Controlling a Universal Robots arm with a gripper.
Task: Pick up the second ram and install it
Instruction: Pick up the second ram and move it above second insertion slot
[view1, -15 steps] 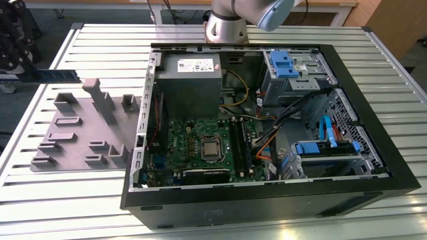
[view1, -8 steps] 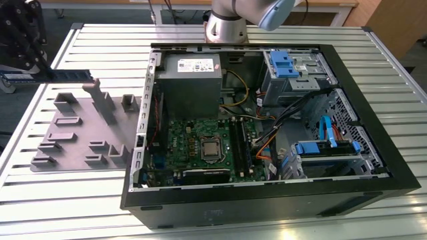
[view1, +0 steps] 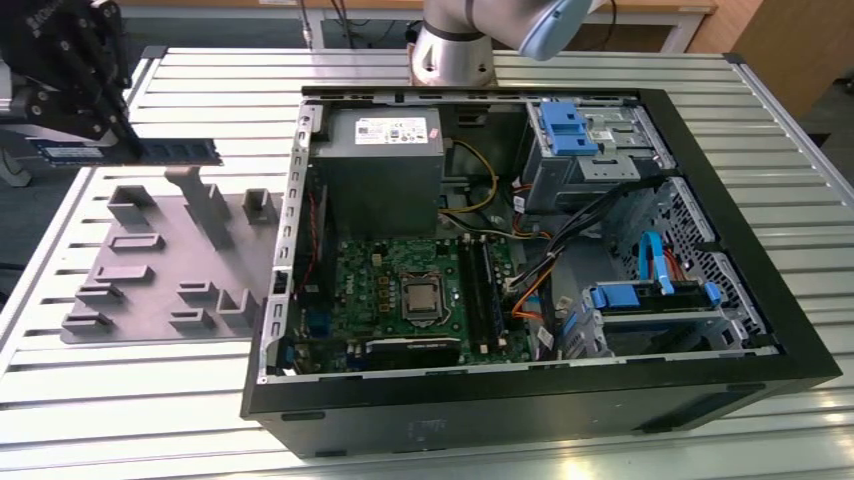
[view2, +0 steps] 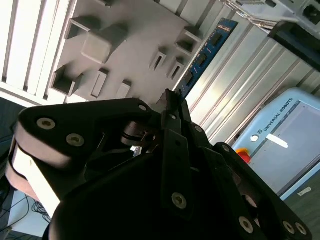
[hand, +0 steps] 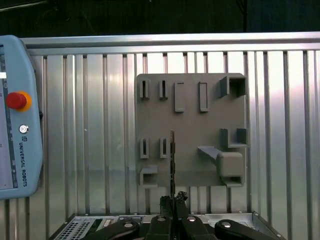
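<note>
Above the grey tray (view1: 154, 255) on the slatted surface (view1: 134, 400), at the exterior view's left, my tool (view1: 123, 142) is clamped on the second ram (view1: 180, 151). It holds the stick level and on edge, clear of the tray and well apart from the open case (view1: 534, 410). Only a small part of the stick's flat faces is pinched, so I judge it could pivot or slip. A tilted stick would jam against the motherboard's black slots (view1: 481, 290) or clip the case wall.
</note>
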